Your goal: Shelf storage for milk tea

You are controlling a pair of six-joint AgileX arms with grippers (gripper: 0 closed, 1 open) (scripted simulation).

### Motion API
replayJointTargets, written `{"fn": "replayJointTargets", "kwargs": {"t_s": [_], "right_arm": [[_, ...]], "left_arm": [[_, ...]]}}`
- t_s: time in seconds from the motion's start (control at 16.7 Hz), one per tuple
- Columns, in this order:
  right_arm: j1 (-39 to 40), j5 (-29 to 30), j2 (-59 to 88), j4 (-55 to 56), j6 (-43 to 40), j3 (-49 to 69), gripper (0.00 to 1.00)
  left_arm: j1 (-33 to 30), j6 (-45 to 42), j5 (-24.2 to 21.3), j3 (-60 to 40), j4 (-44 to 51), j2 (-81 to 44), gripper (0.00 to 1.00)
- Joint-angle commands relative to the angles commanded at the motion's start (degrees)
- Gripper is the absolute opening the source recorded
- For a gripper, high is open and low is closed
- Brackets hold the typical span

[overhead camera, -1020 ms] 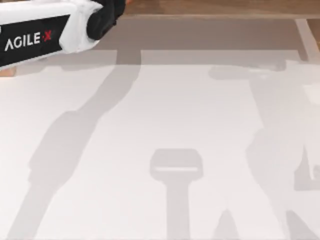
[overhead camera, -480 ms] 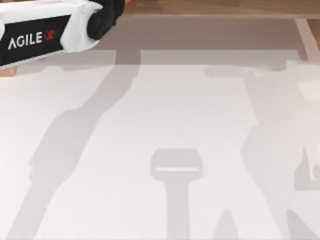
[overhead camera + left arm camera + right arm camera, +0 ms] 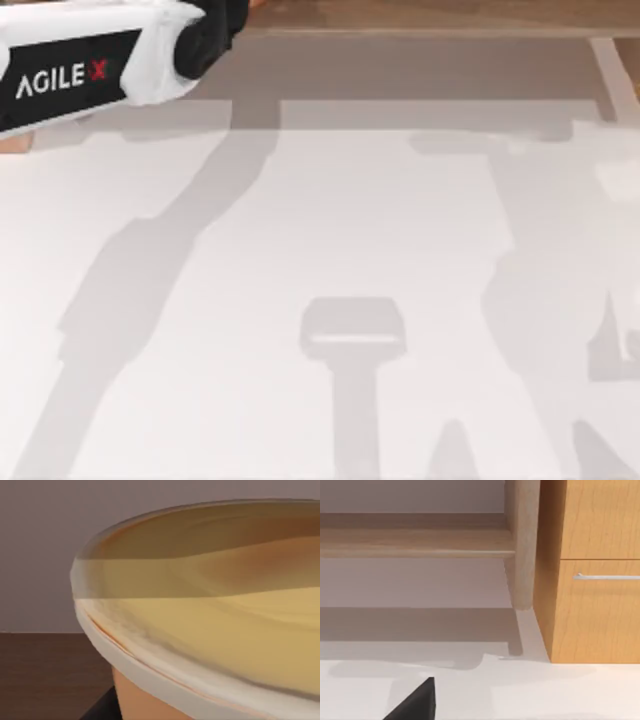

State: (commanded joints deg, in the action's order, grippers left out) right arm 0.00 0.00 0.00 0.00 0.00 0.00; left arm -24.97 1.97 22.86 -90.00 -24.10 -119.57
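left arm (image 3: 90, 65) at the table's far left edge reaching to the shelf (image 3: 420, 15), milk tea (image 3: 210, 630) hard against its wrist camera, grip state cannot tell, white table (image 3: 320, 250) open, shelf upright (image 3: 522, 545) touching a wooden cabinet (image 3: 595, 580)

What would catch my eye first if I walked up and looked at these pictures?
Probably the white arm marked AgileX, my left arm, reaching across the top view's upper left toward the wooden shelf. In the left wrist view, the milk tea looms very close, tan-orange with a pale rim. An orange-brown cabinet stands beside the shelf.
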Motion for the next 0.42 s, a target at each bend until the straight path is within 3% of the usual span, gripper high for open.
{"fn": "replayJointTargets", "kwargs": {"t_s": [0.12, 0.42], "right_arm": [[0.0, 0.0, 0.0, 0.0, 0.0, 0.0, 1.0], [0.0, 0.0, 0.0, 0.0, 0.0, 0.0, 1.0]], "left_arm": [[0.0, 0.0, 0.0, 0.0, 0.0, 0.0, 1.0], [0.0, 0.0, 0.0, 0.0, 0.0, 0.0, 1.0]]}}
